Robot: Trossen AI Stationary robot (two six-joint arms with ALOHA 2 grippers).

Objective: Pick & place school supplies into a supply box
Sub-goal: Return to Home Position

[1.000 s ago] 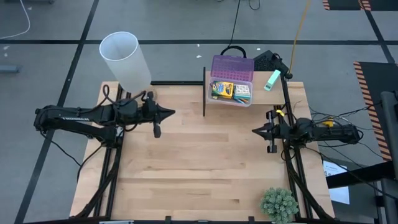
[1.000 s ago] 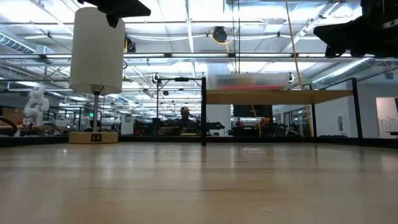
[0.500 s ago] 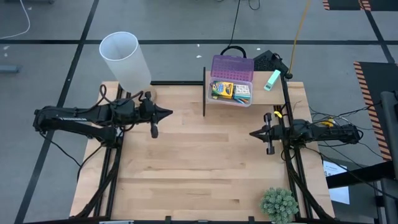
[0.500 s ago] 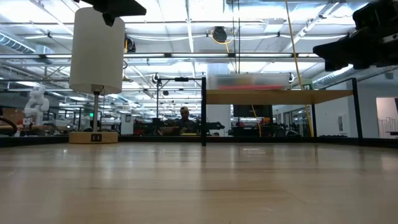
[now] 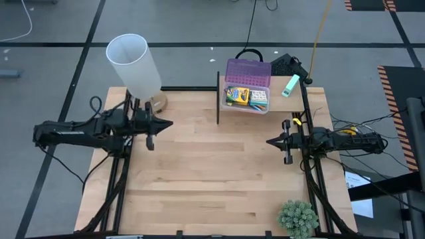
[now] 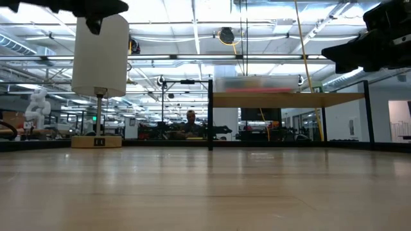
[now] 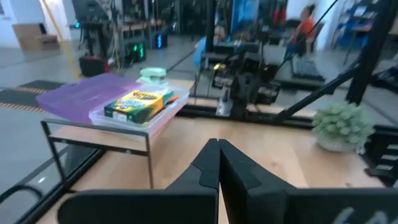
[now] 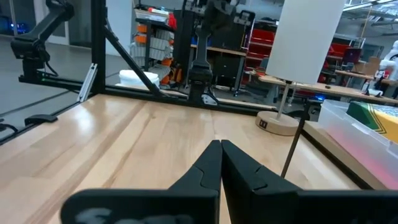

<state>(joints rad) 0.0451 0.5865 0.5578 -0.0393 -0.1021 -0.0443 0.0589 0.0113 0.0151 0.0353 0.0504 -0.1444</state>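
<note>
The left pincer (image 5: 167, 123) and the right pincer (image 5: 272, 141) hovered closed and empty above the bare wooden surface (image 5: 212, 186). The crayon box (image 5: 237, 95) lay inside the supply box (image 5: 246, 87) on its raised shelf; the work looked finished.

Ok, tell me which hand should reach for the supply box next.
Right. The right hand is shut and empty, just short of the supply box, on the box's side of the table. The left hand, also shut and empty, sits farther off by the lamp.
</note>
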